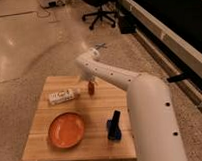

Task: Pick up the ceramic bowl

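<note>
Ceramic bowl (pixel 66 130), wide, shallow, glossy orange-red with a darker rim, sits flat on the light wooden table (pixel 102 145), well apart from the jaws, nearer the camera and to their left in the view. The white robot arm (pixel 145 108) reaches over the table's far side, its gripper (pixel 88 79) pointing down with jaws spread and holding nothing. Just under the jaws stands a small red-brown bottle (pixel 91 88). A white bottle lies left of the jaws, between them and the bowl's side of the table. A dark blue upright object (pixel 114 125) stands nearer the camera, right of the bowl.
</note>
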### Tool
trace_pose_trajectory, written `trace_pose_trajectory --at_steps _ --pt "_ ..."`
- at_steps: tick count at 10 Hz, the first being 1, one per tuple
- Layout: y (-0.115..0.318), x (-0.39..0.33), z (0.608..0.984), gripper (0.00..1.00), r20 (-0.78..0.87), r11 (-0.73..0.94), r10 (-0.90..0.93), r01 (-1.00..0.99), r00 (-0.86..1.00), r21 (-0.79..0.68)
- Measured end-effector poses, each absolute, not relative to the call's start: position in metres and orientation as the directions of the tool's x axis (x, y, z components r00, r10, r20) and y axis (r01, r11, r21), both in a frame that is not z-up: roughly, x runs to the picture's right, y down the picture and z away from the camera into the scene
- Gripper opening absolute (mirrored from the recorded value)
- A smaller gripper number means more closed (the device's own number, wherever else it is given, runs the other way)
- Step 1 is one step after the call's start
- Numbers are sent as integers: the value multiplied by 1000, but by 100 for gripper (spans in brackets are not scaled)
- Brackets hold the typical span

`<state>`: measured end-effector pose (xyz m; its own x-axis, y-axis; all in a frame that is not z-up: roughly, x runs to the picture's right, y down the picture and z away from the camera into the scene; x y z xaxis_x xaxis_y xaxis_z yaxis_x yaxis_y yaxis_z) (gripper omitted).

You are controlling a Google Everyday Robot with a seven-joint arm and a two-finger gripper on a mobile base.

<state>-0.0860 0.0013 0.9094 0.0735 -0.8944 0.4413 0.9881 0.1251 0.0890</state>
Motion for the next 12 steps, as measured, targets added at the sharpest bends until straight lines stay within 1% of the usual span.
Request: trace_pose_trajectory --at_steps 3,4,5,7,9,12 --pt "57 -105 864 75 492 57 -870 985 -32 166" --pt "74 -107 854 75 510 42 -858 982 -59 183" --pt "102 -109 841 75 543 17 -833 977 -103 211" --pt "132 -109 826 75 583 3 -800 970 -144 245" --pt "153 -110 815 75 605 -13 -774 960 -188 281" --pt "175 -110 813 75 624 -41 -742 945 -246 324"
